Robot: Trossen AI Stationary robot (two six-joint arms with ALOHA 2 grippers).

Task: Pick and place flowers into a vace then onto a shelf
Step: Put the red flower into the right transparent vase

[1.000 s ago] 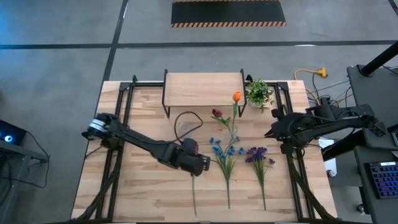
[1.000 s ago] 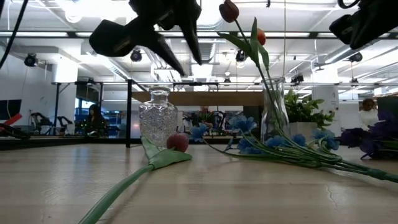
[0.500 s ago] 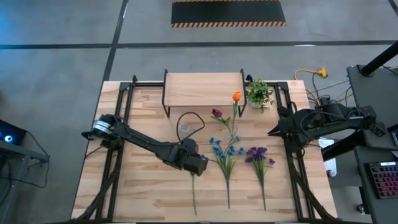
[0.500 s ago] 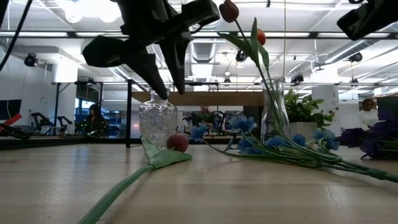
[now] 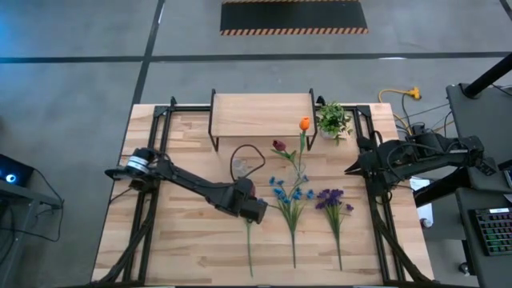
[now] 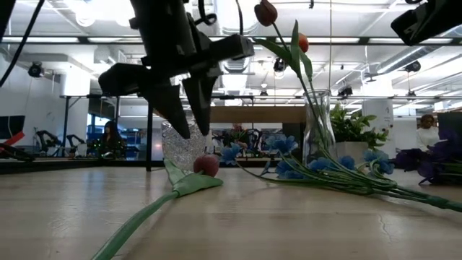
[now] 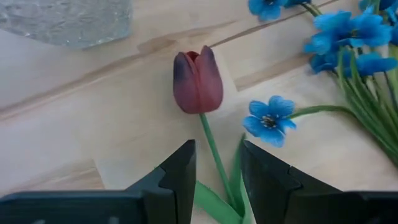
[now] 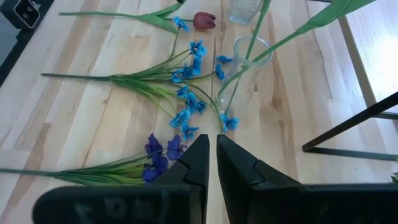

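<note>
The big plank table (image 5: 184,248) carries everything, and at its far edge stands the shelf (image 5: 260,114), a light wood board on thin black legs, with nothing on it; it is well beyond both grippers. The left arm reaches across the table, and the left gripper (image 5: 254,211) hangs low over the dark red tulip (image 7: 197,81) that lies flat on the wood. Its two fingers (image 7: 179,174) stand a little apart, one on each side of the green stem, and they do not touch it; the red bloom lies just ahead of the fingertips. Just beyond this bloom stands a cut glass vase (image 6: 175,145), empty as far as I can see. Beside it, away from the left gripper, a tall clear vase (image 6: 318,128) holds the orange tulip (image 5: 304,124) and the maroon tulip (image 5: 278,146), both leaning. The blue bunch (image 5: 290,194) lies on the table close beside the left gripper, and the purple bunch (image 5: 332,201) lies further, between the two grippers. The right gripper (image 5: 350,169) waits at the right edge of the table, above the surface, its fingers pressed together and holding nothing. A small potted plant (image 5: 333,119) stands next to the shelf
</note>
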